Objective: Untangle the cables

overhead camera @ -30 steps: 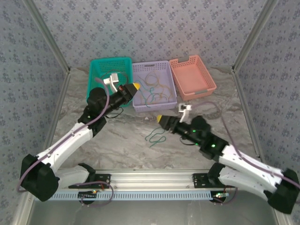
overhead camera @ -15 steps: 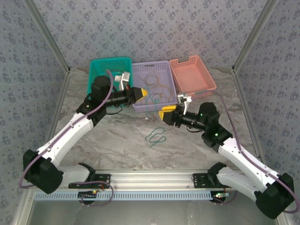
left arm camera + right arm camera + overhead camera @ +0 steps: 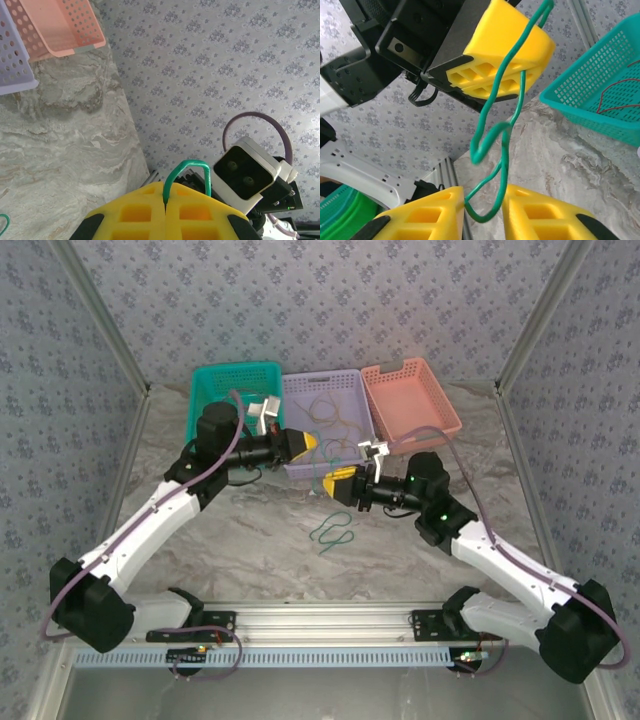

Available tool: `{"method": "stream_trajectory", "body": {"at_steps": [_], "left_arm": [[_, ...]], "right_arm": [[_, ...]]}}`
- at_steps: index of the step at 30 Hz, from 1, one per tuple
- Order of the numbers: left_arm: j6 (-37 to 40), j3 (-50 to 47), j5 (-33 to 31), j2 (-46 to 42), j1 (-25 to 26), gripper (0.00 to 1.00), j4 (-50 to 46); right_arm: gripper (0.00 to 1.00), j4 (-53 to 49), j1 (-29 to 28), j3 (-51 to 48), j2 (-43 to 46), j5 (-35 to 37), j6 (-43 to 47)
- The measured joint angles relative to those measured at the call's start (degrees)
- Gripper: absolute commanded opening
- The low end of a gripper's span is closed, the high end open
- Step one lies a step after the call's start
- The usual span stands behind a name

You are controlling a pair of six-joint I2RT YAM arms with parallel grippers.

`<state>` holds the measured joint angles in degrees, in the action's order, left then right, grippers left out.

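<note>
My left gripper (image 3: 304, 443) hangs in front of the purple basket (image 3: 300, 388), shut on a thin green cable (image 3: 186, 170) that loops out of its yellow pads (image 3: 130, 212). In the right wrist view that cable (image 3: 505, 153) dangles from the left gripper (image 3: 540, 50), and its lowest loop sits in the gap of my right gripper (image 3: 483, 207). The right jaws stand apart on either side of the loop without pinching it. Seen from above, the right gripper (image 3: 338, 483) is just below and right of the left one. Several more cables (image 3: 330, 425) lie tangled in the purple basket.
A second green cable (image 3: 335, 531) lies coiled on the marble table below the grippers. A teal basket (image 3: 215, 375) at the back left holds a red cable (image 3: 615, 97). A salmon basket (image 3: 430, 390) stands at the back right.
My right gripper has risen a little and moved left, up to the left gripper, its jaws narrowing around the hanging green cable. The left gripper swung right, then slowed.
</note>
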<state>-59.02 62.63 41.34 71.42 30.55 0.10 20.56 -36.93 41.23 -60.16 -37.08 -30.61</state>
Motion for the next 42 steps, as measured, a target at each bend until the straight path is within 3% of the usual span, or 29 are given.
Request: {"method": "stream_trajectory", "body": {"at_steps": [4, 13, 23, 33, 42], "left_arm": [[-0.17, 0.0, 0.0, 0.02, 1.09, 0.0, 0.13], [-2.62, -1.57, -1.64, -0.68, 2.73, 0.0, 2.71], [-2.51, -5.42, -2.89, -3.91, 6.21, 0.0, -0.07], [-2.51, -7.13, -0.37, -4.13, 9.77, 0.0, -0.09], [0.09, -7.52, 0.52, -2.67, 13.18, 0.0, -0.26]], "right_arm": [[0.0, -0.04, -0.33, 0.5, -1.11, 1.7, 0.07], [0.0, -0.55, -1.92, -0.87, 1.44, 14.25, 7.1], [0.0, 3.48, -4.04, -0.9, 5.09, 27.52, 25.46], [0.0, 4.15, -4.39, 2.34, 4.5, 32.09, 40.94], [0.0, 1.36, -2.97, 10.99, -1.99, 33.44, 56.83]]}}
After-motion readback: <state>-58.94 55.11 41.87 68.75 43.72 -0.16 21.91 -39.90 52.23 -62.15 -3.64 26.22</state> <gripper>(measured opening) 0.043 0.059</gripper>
